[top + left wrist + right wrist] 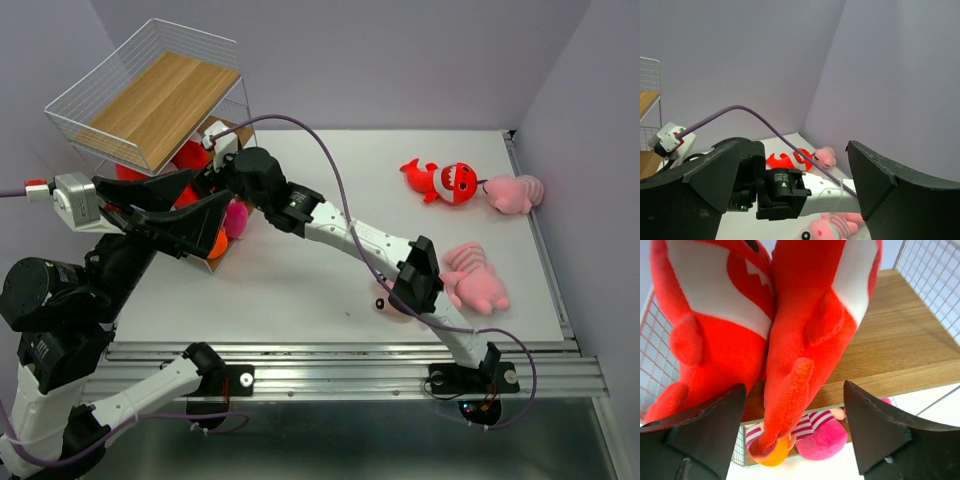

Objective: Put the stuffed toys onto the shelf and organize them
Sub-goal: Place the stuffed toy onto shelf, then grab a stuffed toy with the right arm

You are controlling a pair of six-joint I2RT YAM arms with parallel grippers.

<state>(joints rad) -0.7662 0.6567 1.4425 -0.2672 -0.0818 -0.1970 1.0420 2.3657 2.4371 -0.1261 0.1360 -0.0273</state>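
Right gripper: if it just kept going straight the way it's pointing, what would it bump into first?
Most likely the red plush fish directly ahead, its tail hanging between the right gripper's open fingers. A second red fish sits against it; the shelf's wooden board lies behind, though depth is unclear.

The shelf [160,100] stands at the upper left of the top view, at the surface's [330,290] far left corner. On one of its boards [890,350], straight before my right jaws, two fish toys [715,330] lean together, with another toy [820,435] below the board's front edge. At upper right a third fish toy [445,182] lies on the surface, a plush animal [512,192] just right of it. A second plush animal [475,280] lies nearer, beside my right arm.
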